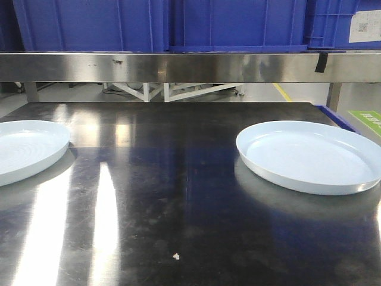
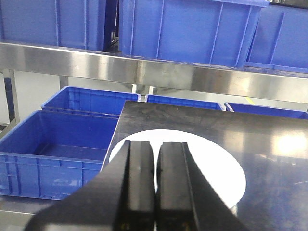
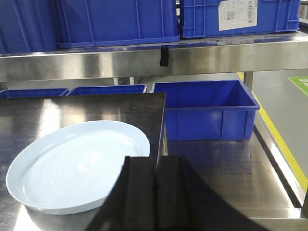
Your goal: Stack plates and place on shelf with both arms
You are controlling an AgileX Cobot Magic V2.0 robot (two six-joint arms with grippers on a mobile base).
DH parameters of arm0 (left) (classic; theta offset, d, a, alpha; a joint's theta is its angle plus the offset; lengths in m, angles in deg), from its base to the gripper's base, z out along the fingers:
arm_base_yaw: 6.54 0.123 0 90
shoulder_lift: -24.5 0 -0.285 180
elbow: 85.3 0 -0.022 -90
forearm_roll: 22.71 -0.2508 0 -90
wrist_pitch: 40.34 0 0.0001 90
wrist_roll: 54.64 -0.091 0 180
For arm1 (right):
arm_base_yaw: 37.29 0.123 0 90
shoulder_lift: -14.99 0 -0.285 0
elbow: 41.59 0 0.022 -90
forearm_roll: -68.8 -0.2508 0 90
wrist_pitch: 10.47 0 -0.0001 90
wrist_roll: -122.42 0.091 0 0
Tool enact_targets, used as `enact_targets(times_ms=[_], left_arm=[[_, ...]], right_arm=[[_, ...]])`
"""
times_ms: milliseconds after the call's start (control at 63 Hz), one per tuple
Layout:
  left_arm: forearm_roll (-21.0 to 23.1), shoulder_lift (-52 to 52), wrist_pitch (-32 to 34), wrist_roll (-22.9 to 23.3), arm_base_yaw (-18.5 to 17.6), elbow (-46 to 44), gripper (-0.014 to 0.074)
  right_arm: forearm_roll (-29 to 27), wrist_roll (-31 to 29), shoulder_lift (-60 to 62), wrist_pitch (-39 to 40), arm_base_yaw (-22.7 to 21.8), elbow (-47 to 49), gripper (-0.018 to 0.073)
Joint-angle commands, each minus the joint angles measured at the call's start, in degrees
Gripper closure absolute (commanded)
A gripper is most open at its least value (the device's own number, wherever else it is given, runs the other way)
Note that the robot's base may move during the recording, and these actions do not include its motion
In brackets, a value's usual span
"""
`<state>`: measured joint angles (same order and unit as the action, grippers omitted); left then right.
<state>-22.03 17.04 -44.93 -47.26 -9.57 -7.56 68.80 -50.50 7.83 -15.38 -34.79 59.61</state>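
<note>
Two in number, the left plate (image 1: 27,149) and the right plate (image 1: 309,158) are laid flat and well apart on the dark steel table (image 1: 178,196), unstacked, rims up, centres bare. The left plate is cut off by the frame edge in the front view; the right plate is set near the table's right edge. A white speck (image 1: 176,256) is seen on the table toward the front, between the two. Behind the table, the shelf (image 1: 178,67) is shown as a brushed steel rail running the full width, with a black tape strip (image 1: 321,61) stuck on it at the right. Blue crates (image 1: 232,24) are stood side by side on top of the shelf, and a white printed label (image 1: 364,27) is carried by the rightmost one. In the left wrist view, the left gripper (image 2: 155,149) is held above and short of the left plate, not touching it, its jaws brought together with only a thin slit left and nothing held between them. Lower crates (image 2: 53,154) are seen beside the table's left edge. In the right wrist view, the right gripper (image 3: 155,163) is held just beside the right plate's near rim; its jaws are likewise closed on nothing, and contact with the rim cannot be told. An open crate (image 3: 207,110) is seen past the table's right edge, under the shelf.
</note>
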Motion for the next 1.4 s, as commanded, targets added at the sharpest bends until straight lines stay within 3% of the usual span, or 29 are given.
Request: enact_targets(times_ms=[0,746,841,984,1206,1380], left_arm=[[0.09,0.94,5.02,0.01,-0.09,1.33,0.0494],[0.09,0.94,4.58,0.01,-0.09,1.20,0.0494],[2.49,-0.54,4.58,0.01,-0.09,-1.71,0.0494],[1.47,-10.50,-9.13,0.01,-0.09,-18.01,0.0494],[-4.79,-35.25,-33.35,0.01,-0.09,-49.86,0.0494],[-6.11,-47.01,-42.18,-3.06,-0.09,-62.82,0.0494]], right_arm=[[0.85,-0.06,1.22,5.21,-0.36,0.89,0.0511],[0.85,-0.06,1.22,5.21,-0.36,0.89,0.0511],[0.85,-0.06,1.22,5.21,-0.36,0.89,0.0511],[0.85,-0.06,1.22,5.21,-0.36,0.89,0.0511],[0.85,-0.06,1.22,5.21,-0.36,0.89,0.0511],[0.85,-0.06,1.22,5.21,-0.36,0.89,0.0511]])
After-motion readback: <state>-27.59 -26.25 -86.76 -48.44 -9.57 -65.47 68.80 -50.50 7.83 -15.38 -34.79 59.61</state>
